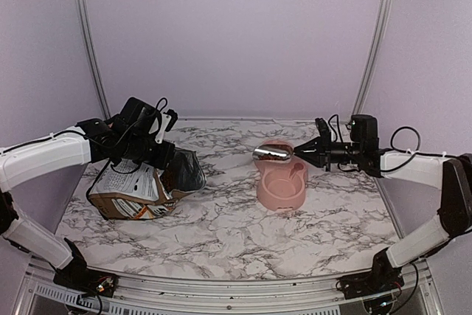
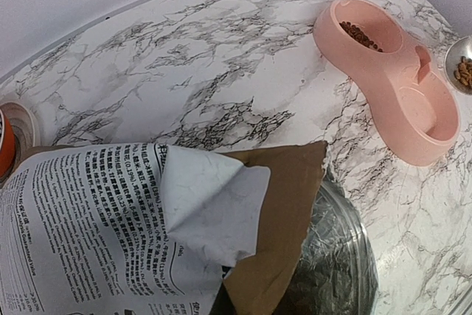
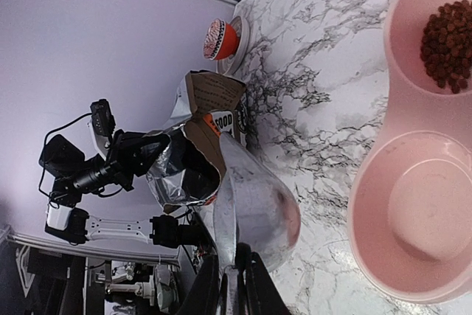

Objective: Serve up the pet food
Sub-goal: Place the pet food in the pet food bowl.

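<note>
Pale lilac walls [image 1: 236,35] enclose a marble-patterned table [image 1: 221,234] — two silvery upright rails [image 1: 87,35] behind.

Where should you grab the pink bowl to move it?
Probably on the pink bowl, at the rim of its empty cup, coming straight down from above, one finger inside, one outside. That wall is thin and upright, and the other cup holds kibble.

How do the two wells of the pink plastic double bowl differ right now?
The far well holds a small heap of dark brown kibble pellets; the near well is bare. The far well lies toward the back wall, the near well toward the marble-patterned table's front edge. Both are smooth, pink and moulded into one bowl.
</note>
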You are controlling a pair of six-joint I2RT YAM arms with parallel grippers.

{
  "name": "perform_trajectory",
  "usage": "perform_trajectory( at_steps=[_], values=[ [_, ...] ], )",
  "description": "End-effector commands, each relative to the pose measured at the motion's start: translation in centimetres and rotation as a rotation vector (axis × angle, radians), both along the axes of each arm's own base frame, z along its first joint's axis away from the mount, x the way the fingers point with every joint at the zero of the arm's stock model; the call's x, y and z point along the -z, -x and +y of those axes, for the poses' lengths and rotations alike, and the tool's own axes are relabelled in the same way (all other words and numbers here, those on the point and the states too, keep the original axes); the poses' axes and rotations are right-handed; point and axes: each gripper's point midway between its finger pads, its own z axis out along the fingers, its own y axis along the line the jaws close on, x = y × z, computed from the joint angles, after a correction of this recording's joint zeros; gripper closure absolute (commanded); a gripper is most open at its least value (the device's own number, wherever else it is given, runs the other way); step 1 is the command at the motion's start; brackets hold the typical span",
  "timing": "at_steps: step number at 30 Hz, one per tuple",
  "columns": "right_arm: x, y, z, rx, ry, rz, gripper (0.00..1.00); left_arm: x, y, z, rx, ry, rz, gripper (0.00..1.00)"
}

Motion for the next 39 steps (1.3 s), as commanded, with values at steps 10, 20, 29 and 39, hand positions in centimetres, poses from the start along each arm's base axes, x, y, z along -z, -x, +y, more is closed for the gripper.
perform_trajectory(
  at_steps=[10, 20, 29, 39],
  values=[
    [0.7, 1.6, -5.1, 0.112, 0.079, -0.025, 1.0, -1.8, 0.1, 0.4, -0.006, 0.037, -0.037, 1.0],
    [1.3, 2.6, -6.3, 0.153, 0.125, -0.018, 1.0, -1.7, 0.1, 0.8, -0.017, 0.026, -0.044, 1.0],
    [1.0, 2.5, -7.3, 0.196, 0.225, -0.027, 1.0, -2.3, 0.2, 1.0, -0.021, 0.032, -0.058, 1.0],
    [1.1, 2.0, -8.3, 0.216, 0.334, -0.011, 1.0, -2.8, 0.4, 1.2, -0.024, 0.04, -0.071, 1.0]
  ],
)
